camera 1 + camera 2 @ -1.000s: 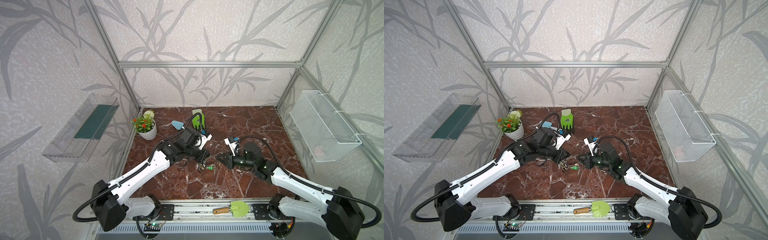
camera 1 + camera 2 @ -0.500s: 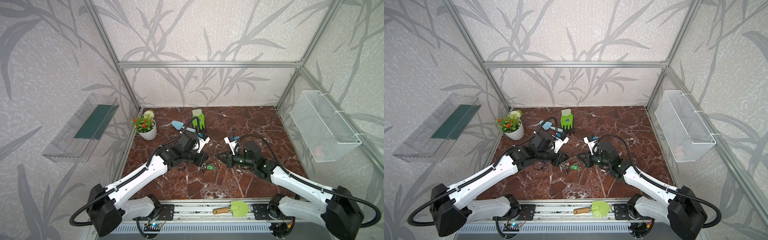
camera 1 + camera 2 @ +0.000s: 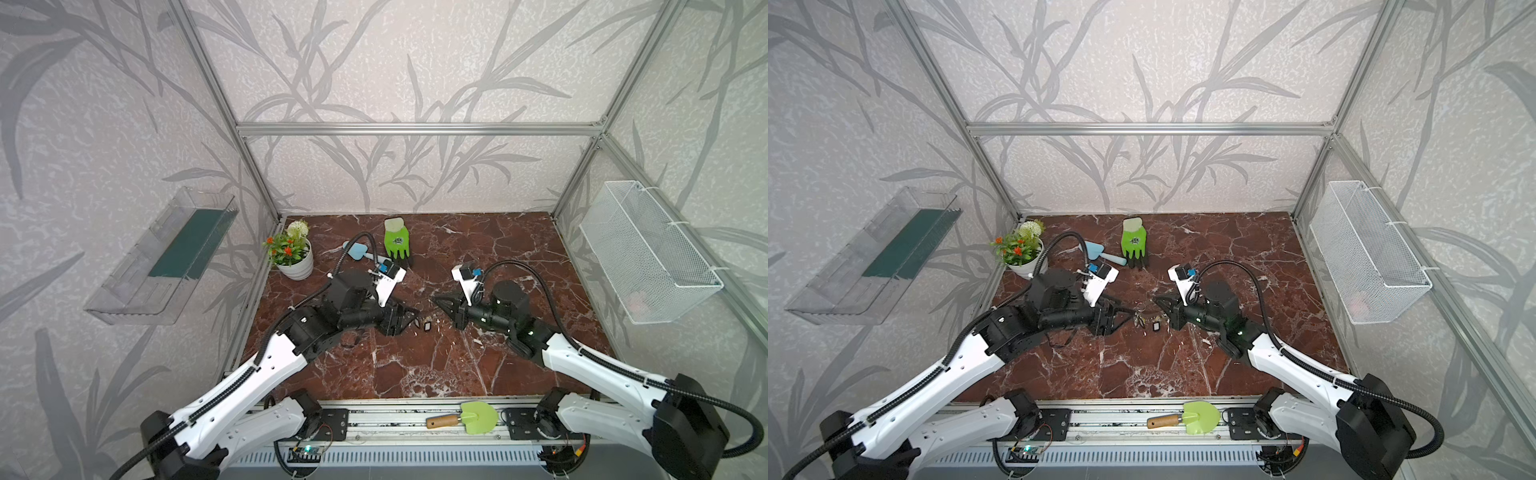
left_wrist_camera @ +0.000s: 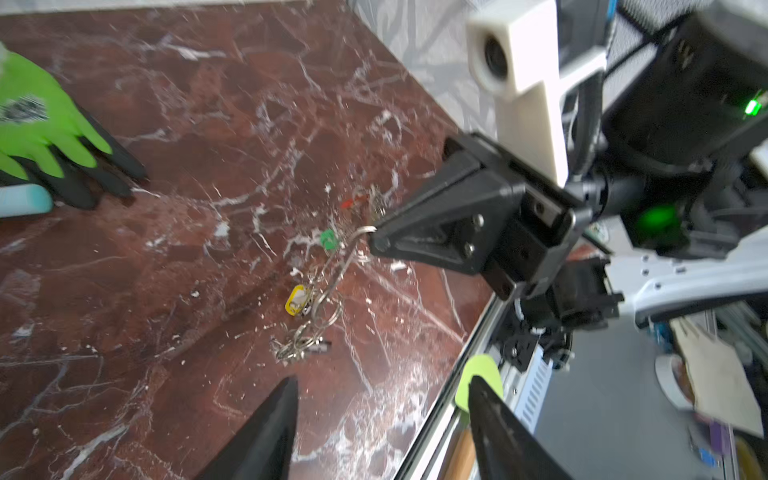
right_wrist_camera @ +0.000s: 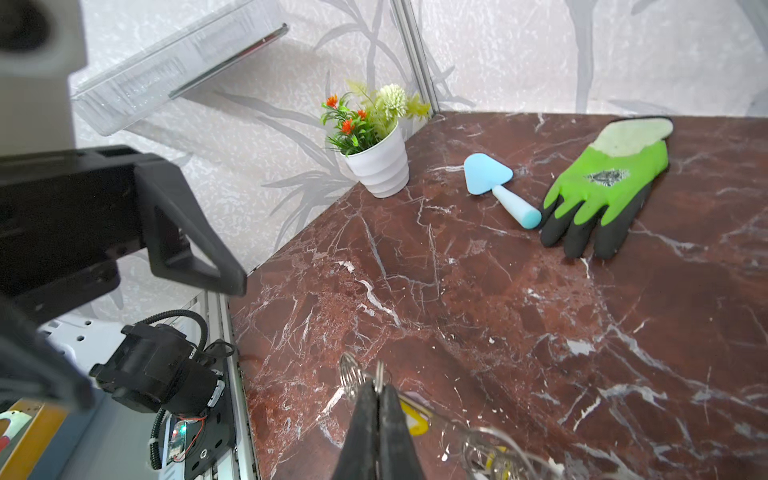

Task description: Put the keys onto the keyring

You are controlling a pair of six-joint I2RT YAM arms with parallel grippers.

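Right hand point(image 4: 374, 241): pressed together, pinching the thin metal rim of the keyring point(image 4: 343, 268). In the right wrist view silver wire shows between its closed tips.
Left hand point(image 4: 382, 380): spread and holding nothing. It points at the cluster, near it but apart.
Keyring: between the two hands, about the middle of the worktop point(image 3: 415, 365). It hangs edge-on from the right hand and slants down toward the marble; I cannot tell whether its lower edge touches.
Keys point(image 3: 1150, 324): bunched around the keyring. The green key point(image 4: 327, 240) is just beside the right hand's tip and the yellow key point(image 4: 296, 300) is by the ring's lower part. The red key point(image 4: 347, 203) is blurred beyond them, and a tangle of small split rings point(image 4: 299, 347) lies nearest the left hand. Which ones are threaded on the keyring cannot be made out.
Between the hands: only the keys and keyring.
Back of worktop: a green glove point(image 3: 397, 243) and a blue scoop point(image 3: 357, 252) lie just beside each other, well apart from the keys.
Back left corner: a white flower pot point(image 3: 293, 257).
Front rail: a green trowel point(image 3: 469, 417) with a wooden handle.
Walls: a wire basket point(image 3: 648, 257) and a clear shelf point(image 3: 166, 253).
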